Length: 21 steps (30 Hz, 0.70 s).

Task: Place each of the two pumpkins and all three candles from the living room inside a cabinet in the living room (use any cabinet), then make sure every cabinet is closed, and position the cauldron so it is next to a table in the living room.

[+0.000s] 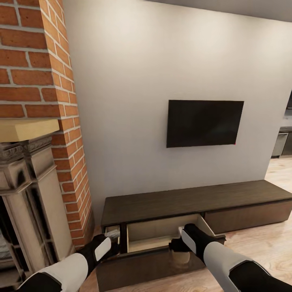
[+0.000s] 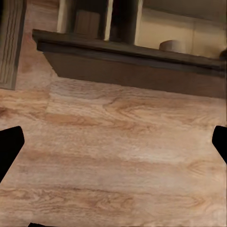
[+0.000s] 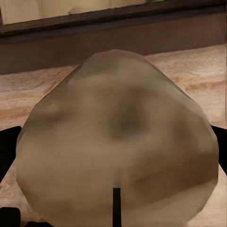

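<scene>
The cabinet (image 1: 194,200) runs low along the wall, with one drawer (image 1: 162,234) pulled out and its pale inside showing. My right gripper (image 1: 178,245) hangs over the drawer's dark front panel (image 1: 142,265), shut on a candle (image 1: 181,256). In the right wrist view this olive candle (image 3: 118,142), wick toward the camera, sits between the black fingers (image 3: 8,146). My left gripper (image 1: 112,243) is open at the drawer's left end, above the wooden floor (image 2: 118,156). A grey candle top (image 2: 172,46) shows behind the drawer front (image 2: 132,73); I cannot tell whether it is the held one.
A brick chimney column (image 1: 36,73) and a fireplace surround (image 1: 32,194) stand close on the left. A black television (image 1: 204,122) hangs on the wall above the cabinet. Wooden floor (image 1: 267,243) stretches to the right, and kitchen units (image 1: 284,142) show far right.
</scene>
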### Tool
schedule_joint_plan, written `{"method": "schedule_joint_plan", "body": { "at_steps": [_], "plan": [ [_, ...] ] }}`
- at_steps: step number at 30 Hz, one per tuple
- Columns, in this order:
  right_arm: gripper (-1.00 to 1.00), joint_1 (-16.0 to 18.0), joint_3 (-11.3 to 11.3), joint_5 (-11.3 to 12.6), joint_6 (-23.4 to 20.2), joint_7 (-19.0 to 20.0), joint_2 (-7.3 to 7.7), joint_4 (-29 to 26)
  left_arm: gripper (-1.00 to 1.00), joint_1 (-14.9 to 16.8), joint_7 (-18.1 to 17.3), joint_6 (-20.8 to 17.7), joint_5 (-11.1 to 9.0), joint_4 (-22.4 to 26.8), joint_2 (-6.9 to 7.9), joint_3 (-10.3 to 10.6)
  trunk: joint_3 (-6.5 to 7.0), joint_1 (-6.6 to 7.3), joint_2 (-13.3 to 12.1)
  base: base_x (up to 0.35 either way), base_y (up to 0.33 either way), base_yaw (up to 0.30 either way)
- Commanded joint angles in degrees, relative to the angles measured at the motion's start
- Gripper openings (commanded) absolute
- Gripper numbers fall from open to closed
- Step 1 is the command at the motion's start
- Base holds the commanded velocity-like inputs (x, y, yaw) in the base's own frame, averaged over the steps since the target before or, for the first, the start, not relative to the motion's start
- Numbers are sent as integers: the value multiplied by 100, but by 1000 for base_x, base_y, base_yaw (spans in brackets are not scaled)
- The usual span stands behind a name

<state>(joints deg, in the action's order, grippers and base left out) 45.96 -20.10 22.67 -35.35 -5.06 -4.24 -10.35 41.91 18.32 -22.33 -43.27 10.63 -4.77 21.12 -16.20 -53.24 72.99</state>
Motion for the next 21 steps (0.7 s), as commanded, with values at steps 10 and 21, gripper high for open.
{"method": "schedule_joint_plan", "body": {
  "at_steps": [10, 21],
  "plan": [
    [-100, 26, -21, 81, -107, -82, 5, -614, 100, 8, 128, -862, -32, 1342, -106, 58, -68, 0, 6, 65, -109, 0],
    [-100, 133, -21, 71, -354, -92, 49, -623, 100, 2, 172, -879, 28, 1337, -261, 59, -167, 0, 6, 96, -318, 0]
  ]
}}
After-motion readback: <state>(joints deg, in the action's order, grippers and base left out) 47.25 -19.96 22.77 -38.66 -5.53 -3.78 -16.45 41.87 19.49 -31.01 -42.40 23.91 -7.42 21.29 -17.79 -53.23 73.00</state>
